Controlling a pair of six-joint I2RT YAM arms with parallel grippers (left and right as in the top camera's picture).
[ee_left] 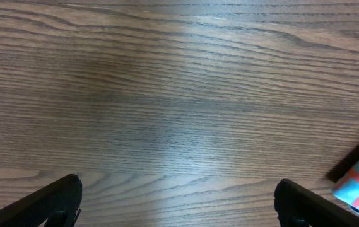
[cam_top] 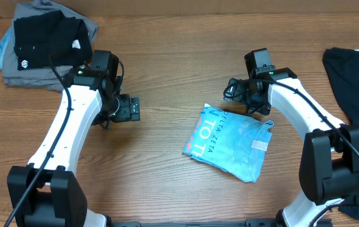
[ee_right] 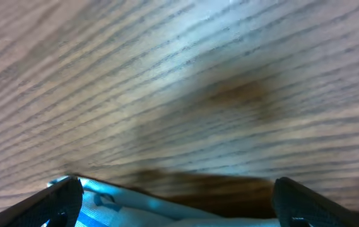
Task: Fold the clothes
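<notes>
A: T-shirt [cam_top: 229,142]: light blue, white lettering, red-orange block strokes along one edge, small pale label patch.
B: Tabletop [cam_top: 166,57]: mid-brown wood grain, darker streaks.
A: Far-left pile: black shirt [cam_top: 50,38] with small white logo, over grey garments [cam_top: 21,75]. Sliver of light blue at the pile's edge.
B: Right edge: plain black garment [cam_top: 356,82]. Arms [cam_top: 72,120] white with black joints. Left end effector [cam_top: 129,108] and right end effector [cam_top: 235,91] both black.
</notes>
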